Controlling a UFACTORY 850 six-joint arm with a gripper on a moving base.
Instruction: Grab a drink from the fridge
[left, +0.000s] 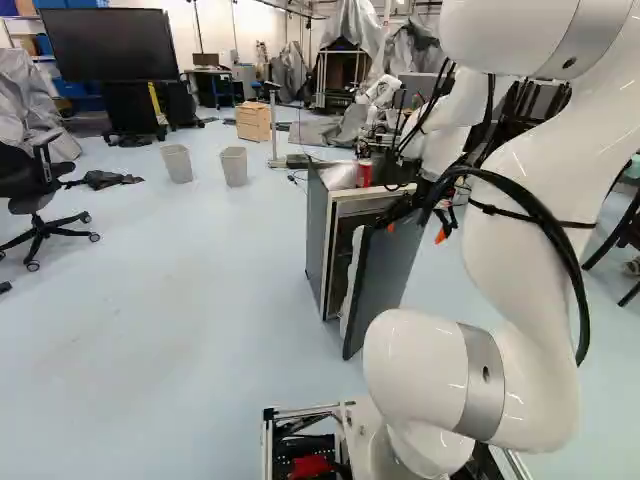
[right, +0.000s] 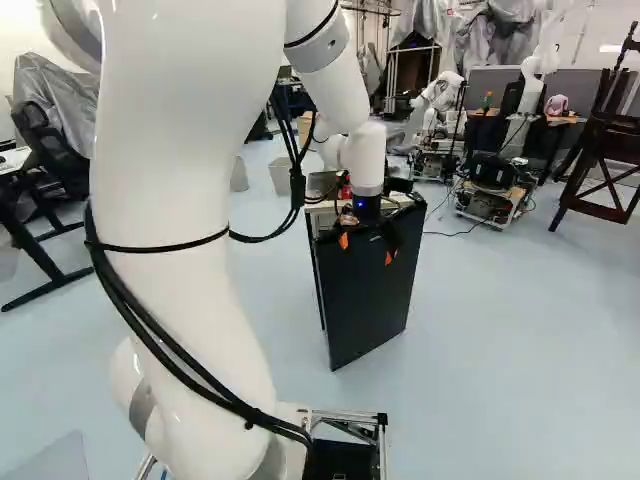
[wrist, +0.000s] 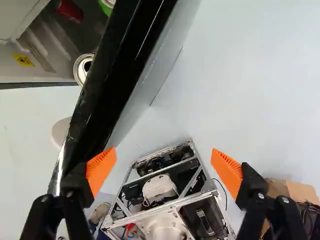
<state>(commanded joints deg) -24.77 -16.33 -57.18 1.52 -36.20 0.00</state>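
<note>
Can: not our target now, silver-topped, inside the part-open fridge, across the door from our claw and partly hidden by the door's black edge.
Door edge: barrier between can and claw; we judge that we must stay on the door's outer side and push it toward closed.
Near pad: close beside the door edge; whether it touches, we cannot tell.
Claw fingers: wide apart, gripping nothing.
</note>
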